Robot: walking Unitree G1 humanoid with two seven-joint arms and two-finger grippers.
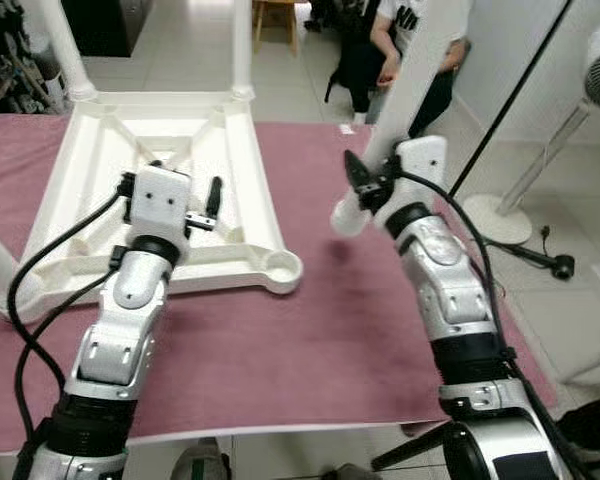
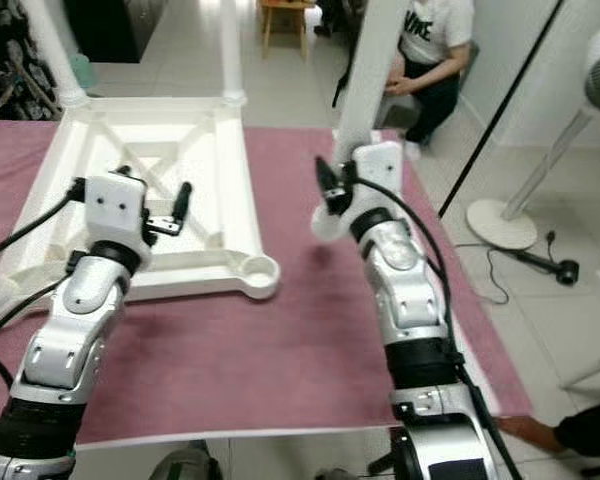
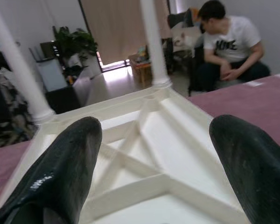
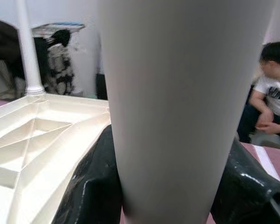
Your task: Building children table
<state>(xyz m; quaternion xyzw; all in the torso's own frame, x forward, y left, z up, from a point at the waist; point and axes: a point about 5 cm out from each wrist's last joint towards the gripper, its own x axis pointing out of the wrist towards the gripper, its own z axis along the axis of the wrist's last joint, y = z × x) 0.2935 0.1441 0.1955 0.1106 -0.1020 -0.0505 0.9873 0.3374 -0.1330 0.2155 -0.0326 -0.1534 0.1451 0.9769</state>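
You're looking at a table (image 1: 310,350) covered by a mauve cloth (image 1: 280,370); the cloth is lying flat and running to the near edge, where a white rim is showing under it. The white children's tabletop (image 1: 90,180) is lying upside down directly on the cloth, on the left half, ribbed underside facing up. Two white legs (image 2: 231,60) are standing up from its far corners. Its near right corner socket (image 1: 283,267) is sitting open on the cloth. Pale floor tiles (image 1: 180,45) are showing beyond the table.
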